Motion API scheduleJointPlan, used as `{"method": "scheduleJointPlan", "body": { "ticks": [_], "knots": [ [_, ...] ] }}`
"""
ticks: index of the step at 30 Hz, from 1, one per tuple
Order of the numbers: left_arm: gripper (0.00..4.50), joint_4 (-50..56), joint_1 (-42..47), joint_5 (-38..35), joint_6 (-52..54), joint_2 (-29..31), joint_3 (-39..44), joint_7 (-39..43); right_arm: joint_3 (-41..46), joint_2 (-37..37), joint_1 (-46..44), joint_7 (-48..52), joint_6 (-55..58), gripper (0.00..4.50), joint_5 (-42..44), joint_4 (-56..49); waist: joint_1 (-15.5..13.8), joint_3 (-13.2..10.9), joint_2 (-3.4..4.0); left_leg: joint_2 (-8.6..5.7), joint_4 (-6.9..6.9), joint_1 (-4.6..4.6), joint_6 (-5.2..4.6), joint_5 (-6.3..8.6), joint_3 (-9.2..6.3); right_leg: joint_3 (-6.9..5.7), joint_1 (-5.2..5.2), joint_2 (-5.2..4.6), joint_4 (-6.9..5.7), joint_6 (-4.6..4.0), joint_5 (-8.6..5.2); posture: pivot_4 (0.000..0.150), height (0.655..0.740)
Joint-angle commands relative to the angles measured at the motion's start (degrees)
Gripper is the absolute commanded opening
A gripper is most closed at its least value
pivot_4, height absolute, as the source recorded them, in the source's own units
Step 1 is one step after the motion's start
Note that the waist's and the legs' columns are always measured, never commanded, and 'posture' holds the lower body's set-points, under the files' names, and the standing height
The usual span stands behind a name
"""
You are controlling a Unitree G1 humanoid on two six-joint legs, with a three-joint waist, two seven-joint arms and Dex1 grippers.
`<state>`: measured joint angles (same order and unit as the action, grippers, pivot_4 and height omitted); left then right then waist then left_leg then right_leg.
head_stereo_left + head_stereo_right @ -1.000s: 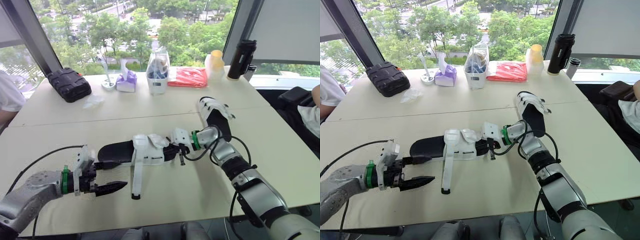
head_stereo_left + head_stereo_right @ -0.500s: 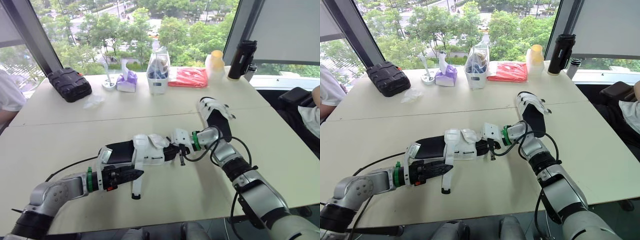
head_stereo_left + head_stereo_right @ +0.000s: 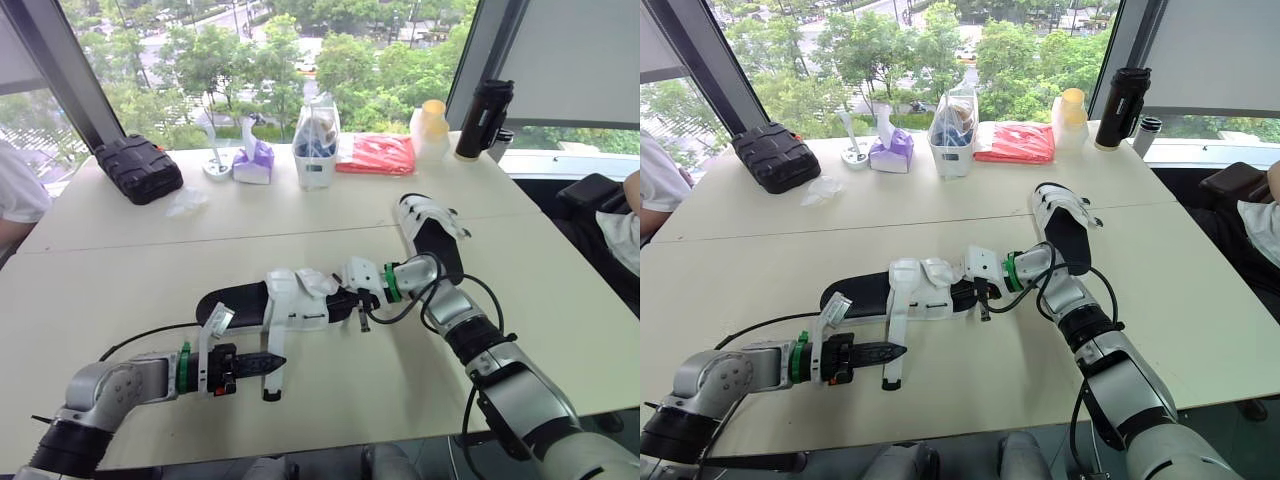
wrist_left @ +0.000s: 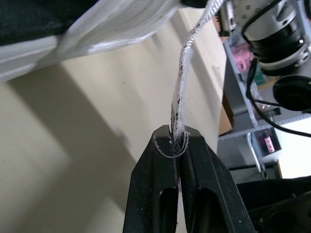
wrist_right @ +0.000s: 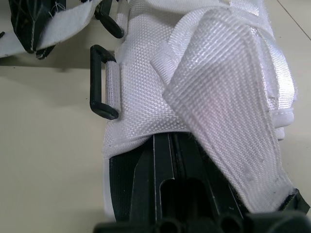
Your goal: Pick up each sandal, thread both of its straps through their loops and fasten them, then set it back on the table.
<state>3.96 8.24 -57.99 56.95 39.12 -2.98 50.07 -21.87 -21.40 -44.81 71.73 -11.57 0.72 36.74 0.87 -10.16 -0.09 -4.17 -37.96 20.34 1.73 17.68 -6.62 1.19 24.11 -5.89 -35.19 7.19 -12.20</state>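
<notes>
A sandal with a black sole and white straps lies across the middle of the table. One loose strap trails toward the front edge. My left gripper is shut on that strap partway along it; in the left wrist view the fingertips pinch the white webbing. My right gripper is shut on the sandal's other end, its fingers tucked under the white upper beside a black loop. The second sandal lies behind my right forearm.
Along the far edge stand a black case, a tissue box, a white container, a red packet, a yellow cup and a black bottle. People sit at the left and right edges.
My left gripper has swung in from the front left to the loose strap and shut on it. The right arm and the sandal have stayed put.
</notes>
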Motion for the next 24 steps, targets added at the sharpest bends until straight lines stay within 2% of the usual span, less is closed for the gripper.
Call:
{"method": "scheduleJointPlan", "body": {
  "ticks": [1, 10, 13, 24],
  "knots": [
    [0.03, 0.31, 1.36, -0.05, 0.62, -1.11, 2.83, 0.03, -1.77, -1.16, 1.76, 0.25, 1.54, 0.0, -3.65, 2.23, -0.01, 0.0, 0.0, 0.01, 0.0, 0.0, 0.0, 0.0, 0.0, 0.0, 0.0, 0.0, 0.0, 0.0, 0.0, 0.15, 0.74],
    [0.03, -0.27, 7.53, -8.15, 7.58, -3.09, 11.89, -1.09, -1.86, -1.15, 1.91, 0.15, 1.42, 0.0, -3.75, 2.25, 0.13, 0.0, -0.03, 0.01, 0.0, 0.01, 0.01, 0.0, -0.01, 0.0, 0.01, 0.0, 0.0, 0.01, 0.01, 0.15, 0.74],
    [0.03, -4.36, 13.47, -8.97, 7.96, -4.27, 14.84, -2.86, -1.89, -1.03, 1.94, 0.03, 1.42, 0.0, -3.75, 2.3, 0.03, 0.0, -0.05, 0.0, 0.0, 0.01, 0.01, 0.0, -0.02, 0.0, 0.02, 0.0, 0.01, 0.01, 0.01, 0.15, 0.74],
    [0.03, -17.62, 24.32, 1.75, 2.01, -8.98, 10.84, 1.71, -2.08, -0.83, 1.89, -0.19, 1.54, 0.0, -3.87, 2.09, 0.19, 0.0, -0.07, -0.05, 0.0, 0.02, 0.1, -0.05, 0.0, -0.01, 0.02, 0.01, 0.02, -0.01, 0.05, 0.15, 0.74]
  ]
}}
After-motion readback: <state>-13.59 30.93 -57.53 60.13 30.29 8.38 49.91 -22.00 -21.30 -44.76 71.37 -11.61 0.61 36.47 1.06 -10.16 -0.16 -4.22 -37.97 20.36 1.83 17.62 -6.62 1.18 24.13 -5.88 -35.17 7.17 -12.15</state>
